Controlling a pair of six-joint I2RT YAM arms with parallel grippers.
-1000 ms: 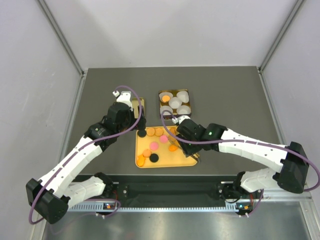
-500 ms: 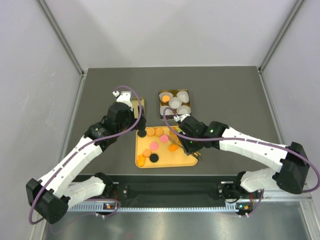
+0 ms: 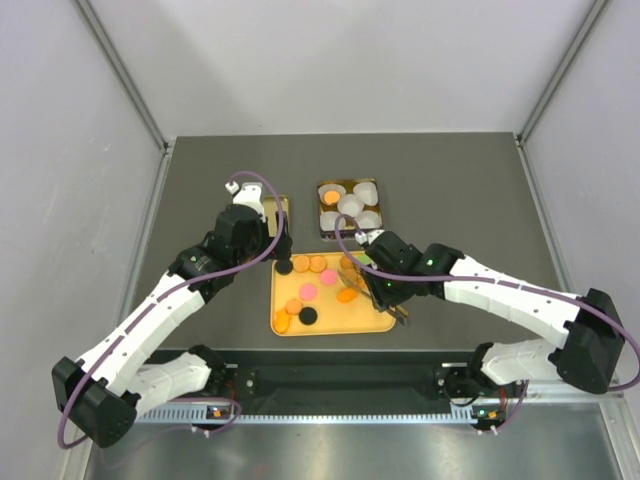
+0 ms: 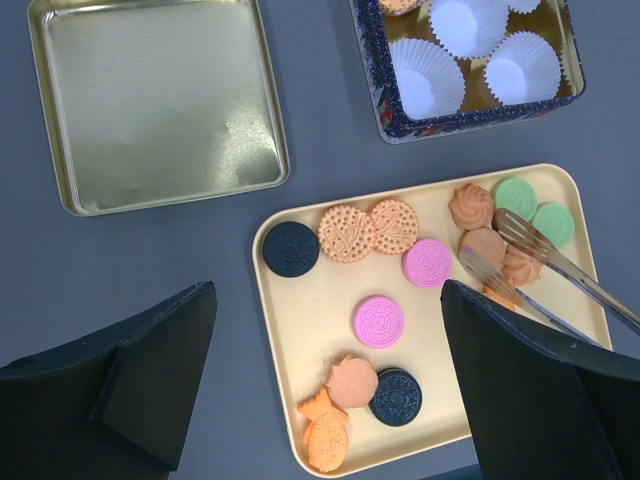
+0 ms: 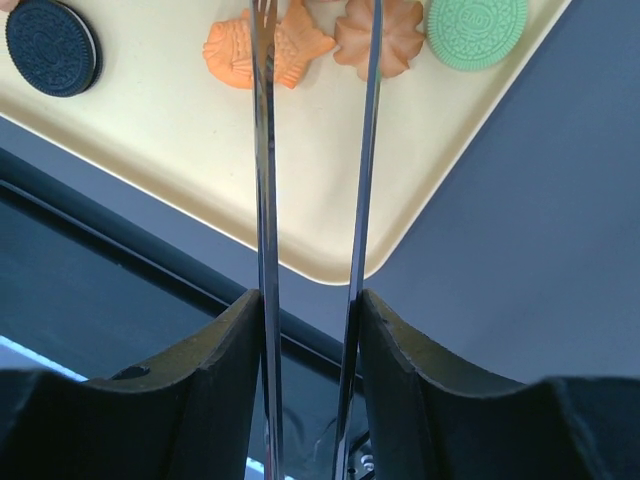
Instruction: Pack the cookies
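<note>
The cookies (image 4: 378,321), orange, tan, pink, green and black, lie on a yellow tray (image 3: 335,323). My left gripper (image 4: 325,300) hangs open above the tray's left part with nothing between its fingers. Beside the tray's right edge, my right gripper (image 5: 310,300) is shut on a pair of metal tongs (image 5: 263,150). The tongs' (image 4: 540,260) two tips stand apart over the orange cookies at the tray's right side, one over a fish-shaped cookie (image 5: 235,45), the other over a flower-shaped one (image 5: 385,35). A green cookie (image 5: 475,25) lies just beyond.
A dark-rimmed square tin (image 4: 480,122) with white pleated paper cups (image 4: 425,78) stands behind the tray; one cup holds an orange cookie (image 3: 330,197). The tin's gold lid (image 4: 160,100) lies upside down to its left. The table's front rail runs close below the tray.
My right arm has barely moved, keeping the tongs over the tray's right-hand cookies. The left arm has not moved.
</note>
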